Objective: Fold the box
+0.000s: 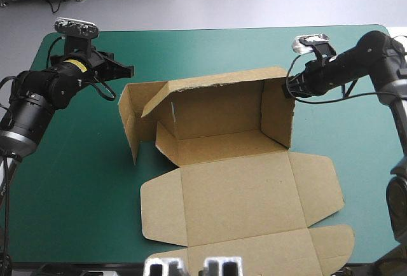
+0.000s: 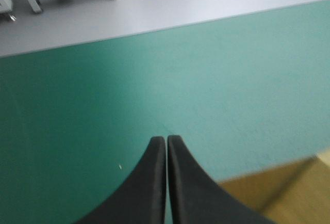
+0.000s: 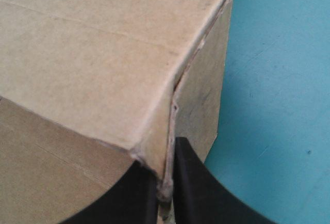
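- Cardboard centre stage: the cut brown board box (image 1: 235,180) sits in the middle of the teal-green table cover (image 1: 76,180), partly formed
- Back wall is up, right-hand wall is up and square to it, making a clean far right corner
- On the left side the wall panel stands too, with a flap angling inward across the far left corner, not tucked
- The lid panel and its side flaps lie flat on the cover toward the near edge, with the end flap reaching right to that edge
- The right gripper (image 3: 166,154) is on the far right corner: its two curved black fingers are all but together, pinching the top edge of the board where the walls meet
- The left gripper (image 2: 166,139) hovers over bare cover just beyond the box's far left corner, black fingers pressed together in one point with nothing between them
- From the left wrist view, a brown corner of the box shows just off to the side, and the gripper is apart from it
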